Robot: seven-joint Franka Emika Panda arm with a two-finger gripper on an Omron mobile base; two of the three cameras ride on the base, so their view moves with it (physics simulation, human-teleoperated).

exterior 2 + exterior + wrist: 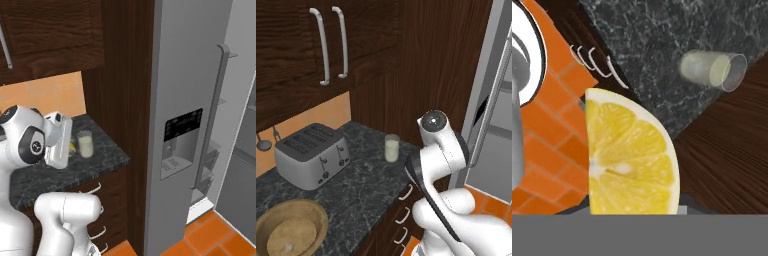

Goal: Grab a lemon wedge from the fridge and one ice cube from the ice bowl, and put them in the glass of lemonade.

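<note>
While the fridge (190, 125) stands with one door swung open at the right, the dark stone counter (363, 185) carries a toaster (312, 156), the ice bowl (291, 230) near the front edge with an ice cube (289, 246) inside, and the glass of lemonade (391, 147) toward the back corner. The pincer (70, 146) is clamped on the lemon wedge (629, 157), held in the air short of the counter's front edge

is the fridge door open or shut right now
Open. In the right base view the fridge door with the dispenser panel stands swung out, and door shelves show behind its edge.
</note>
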